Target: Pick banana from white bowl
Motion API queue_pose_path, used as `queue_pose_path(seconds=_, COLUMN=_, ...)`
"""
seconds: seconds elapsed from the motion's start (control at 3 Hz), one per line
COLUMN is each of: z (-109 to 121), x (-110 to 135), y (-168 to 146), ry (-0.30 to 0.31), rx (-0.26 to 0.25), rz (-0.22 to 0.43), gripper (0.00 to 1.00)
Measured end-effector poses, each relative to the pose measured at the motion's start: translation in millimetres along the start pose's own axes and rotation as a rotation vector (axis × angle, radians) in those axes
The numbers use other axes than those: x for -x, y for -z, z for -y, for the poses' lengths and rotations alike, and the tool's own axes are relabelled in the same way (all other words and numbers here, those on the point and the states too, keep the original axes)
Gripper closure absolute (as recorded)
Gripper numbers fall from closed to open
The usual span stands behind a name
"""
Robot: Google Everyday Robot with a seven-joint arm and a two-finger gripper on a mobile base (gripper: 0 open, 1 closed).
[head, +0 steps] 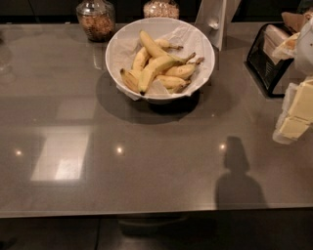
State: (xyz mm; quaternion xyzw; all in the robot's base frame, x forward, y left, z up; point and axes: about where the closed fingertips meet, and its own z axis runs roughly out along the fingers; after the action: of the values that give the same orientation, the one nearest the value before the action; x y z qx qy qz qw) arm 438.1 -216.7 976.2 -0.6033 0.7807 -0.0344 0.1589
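Observation:
The white bowl (113, 49), lined with crumpled white paper, stands at the back middle of the grey table. It holds several bananas. The banana (155, 70) is the longest and thickest of them, yellow with a faint green tinge. It lies on top of the pile, slanting from its black tip at the lower left up to its stem at the right. My gripper (295, 116), white and cream, reaches in at the right edge of the camera view. It is well to the right of the bowl, a little nearer the front, and holds nothing that I can see.
Two glass jars (96, 18) (161, 8) with brownish contents stand behind the bowl. A white upright stand (215, 22) is at the bowl's back right. A black wire holder (266, 61) with packets sits at the far right. The table's front edge (146, 213) runs along the bottom.

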Motion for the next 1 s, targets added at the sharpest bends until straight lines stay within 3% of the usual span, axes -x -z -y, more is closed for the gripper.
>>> queue_pose_path(seconds=0.33, z=0, x=0, y=0, ry=0.0, rx=0.0, rz=0.0, gripper=0.0)
queue_pose_path(seconds=0.67, z=8, x=16, y=8, ry=0.061, rx=-0.054, rz=0.038, gripper=0.0)
queue_pose_path(seconds=1.0, z=19, x=50, y=18, ry=0.21, rx=-0.141, rz=0.12, gripper=0.0)
